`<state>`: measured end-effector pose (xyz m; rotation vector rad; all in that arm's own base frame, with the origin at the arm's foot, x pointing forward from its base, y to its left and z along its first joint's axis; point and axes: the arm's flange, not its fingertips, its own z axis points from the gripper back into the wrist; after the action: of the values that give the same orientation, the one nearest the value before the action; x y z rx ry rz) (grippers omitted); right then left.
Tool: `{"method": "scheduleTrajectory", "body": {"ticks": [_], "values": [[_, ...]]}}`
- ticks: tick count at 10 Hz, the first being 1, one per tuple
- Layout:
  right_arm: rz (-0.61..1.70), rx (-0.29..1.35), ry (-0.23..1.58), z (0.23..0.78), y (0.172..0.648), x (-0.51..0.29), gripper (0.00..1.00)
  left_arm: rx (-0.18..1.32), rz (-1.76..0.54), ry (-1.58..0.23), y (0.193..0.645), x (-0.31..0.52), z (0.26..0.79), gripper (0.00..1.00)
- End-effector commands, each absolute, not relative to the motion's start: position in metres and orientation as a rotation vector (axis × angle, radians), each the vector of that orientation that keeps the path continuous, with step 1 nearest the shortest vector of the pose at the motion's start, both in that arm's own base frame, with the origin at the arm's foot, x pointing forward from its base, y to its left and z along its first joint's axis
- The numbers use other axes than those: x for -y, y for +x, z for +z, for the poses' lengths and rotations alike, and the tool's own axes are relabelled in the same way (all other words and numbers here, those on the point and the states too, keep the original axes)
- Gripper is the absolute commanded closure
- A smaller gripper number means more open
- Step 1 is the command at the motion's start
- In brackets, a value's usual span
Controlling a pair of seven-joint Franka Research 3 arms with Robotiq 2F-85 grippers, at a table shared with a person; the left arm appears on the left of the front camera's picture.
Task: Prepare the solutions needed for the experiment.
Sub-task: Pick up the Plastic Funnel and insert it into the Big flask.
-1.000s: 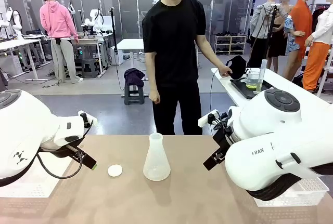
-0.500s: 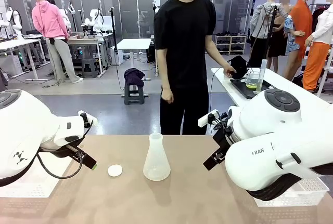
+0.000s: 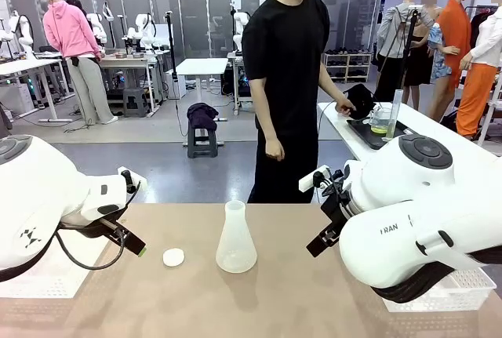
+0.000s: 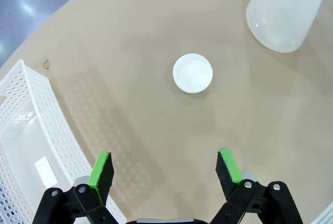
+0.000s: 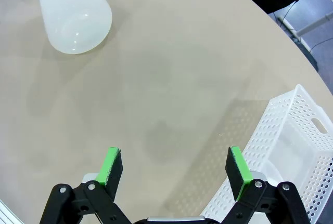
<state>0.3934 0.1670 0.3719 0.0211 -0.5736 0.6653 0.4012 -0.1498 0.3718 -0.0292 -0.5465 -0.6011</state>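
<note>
Tan tabletop [image 3: 282, 291] is seen beneath both grippers. The left gripper [image 4: 164, 164] is spread wide and empty, with a small white round cap [image 4: 192, 73] lying just ahead of its fingers. The right gripper [image 5: 174, 164] is likewise spread wide and holds nothing. A frosted translucent conical flask [image 5: 75, 13] stands well ahead of its fingers, off to one side. Pale yellow-green solutions [image 3: 380, 129] are held in a clear beaker [image 3: 382, 117] on a black tray [image 3: 365, 135], far beyond both pairs of fingers.

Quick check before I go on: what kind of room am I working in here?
Probably a lab workspace staged for a chemistry task: a conical flask on the tan table, a beaker of yellow-green liquid on a black tray beside the person, workbenches behind.
</note>
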Motion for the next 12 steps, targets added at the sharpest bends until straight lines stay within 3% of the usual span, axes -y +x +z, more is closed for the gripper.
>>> {"method": "scheduleTrajectory", "body": {"ticks": [1, 12], "values": [[0.663, 0.574, 0.022, 0.3718, 0.3934, -0.1669, 0.0, 0.547, -0.601, -0.029, 0.4012, 0.1497, 0.3718, 0.0], [0.663, 0.574, 0.022, 0.3718, 0.3934, -0.1669, 0.0, 0.547, -0.601, -0.029, 0.4012, 0.1497, 0.3718, 0.0]]}}
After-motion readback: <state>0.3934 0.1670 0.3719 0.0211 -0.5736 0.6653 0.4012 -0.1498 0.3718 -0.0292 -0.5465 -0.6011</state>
